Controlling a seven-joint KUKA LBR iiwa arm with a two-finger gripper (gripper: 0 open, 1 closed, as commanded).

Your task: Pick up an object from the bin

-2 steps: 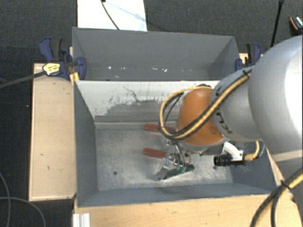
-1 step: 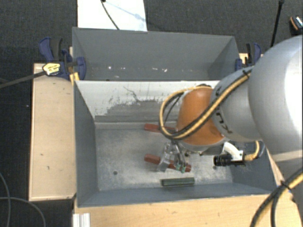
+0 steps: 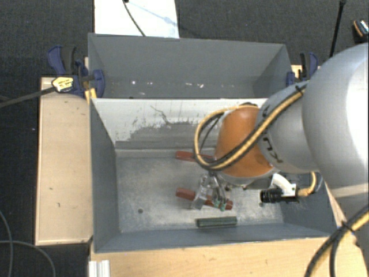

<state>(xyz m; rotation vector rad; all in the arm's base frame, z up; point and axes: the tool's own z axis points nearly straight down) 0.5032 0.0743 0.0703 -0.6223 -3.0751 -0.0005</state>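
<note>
Near the front wall of the grey bin (image 3: 105, 178), the gripper (image 3: 211, 198) hung over a reddish-brown stick (image 3: 185, 194), its opening impossible to tell; a sound grasp would straddle the stick squarely, clear of the dark green bar (image 3: 216, 222).

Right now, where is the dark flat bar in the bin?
In the camera view, the dark flat bar lies lengthwise against the bin's near wall, right of centre, just below the reddish-brown stick.
</note>
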